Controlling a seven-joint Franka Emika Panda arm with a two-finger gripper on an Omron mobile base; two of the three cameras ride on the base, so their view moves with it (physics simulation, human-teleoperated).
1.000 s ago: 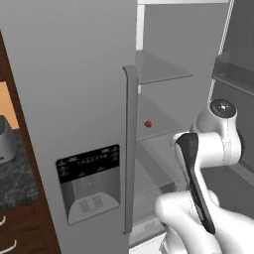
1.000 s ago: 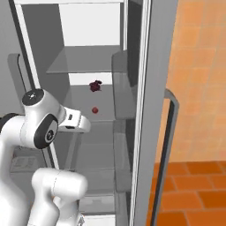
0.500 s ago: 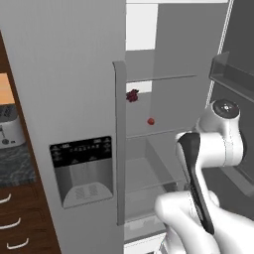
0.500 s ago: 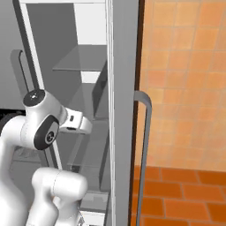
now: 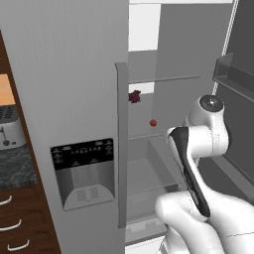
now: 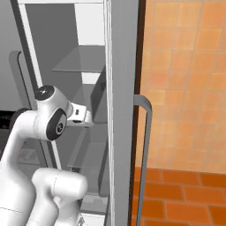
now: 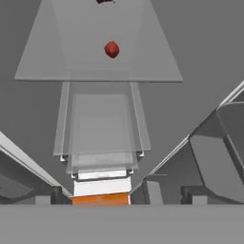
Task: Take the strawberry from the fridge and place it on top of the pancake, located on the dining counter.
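Note:
The fridge (image 5: 64, 74) stands with its right door open. A dark-red lumpy bunch of grapes lies on a glass shelf (image 7: 95, 66) inside, at the top edge of the hand view (image 7: 106, 1). A smooth red round fruit (image 5: 153, 122) sits lower and nearer, also seen from the hand (image 7: 112, 49). My gripper (image 7: 121, 198) is open with nothing between its fingers, pointing into the fridge and well short of both fruits. My hand (image 6: 81, 115) reaches past the door edge (image 6: 121, 88). The pancake and the dining counter are out of view.
The closed left door carries a black dispenser panel (image 5: 84, 171) and a long handle (image 5: 121, 149). The open door's bins (image 5: 238, 74) hang to my right. A toaster (image 5: 7, 131) sits on a dark worktop at left. An orange tiled wall (image 6: 185, 88) lies right.
Both base views have shifted sideways, so the base has moved along the fridge front. The grapes came into the left base view. The arm has shifted slightly and the gripper stays open.

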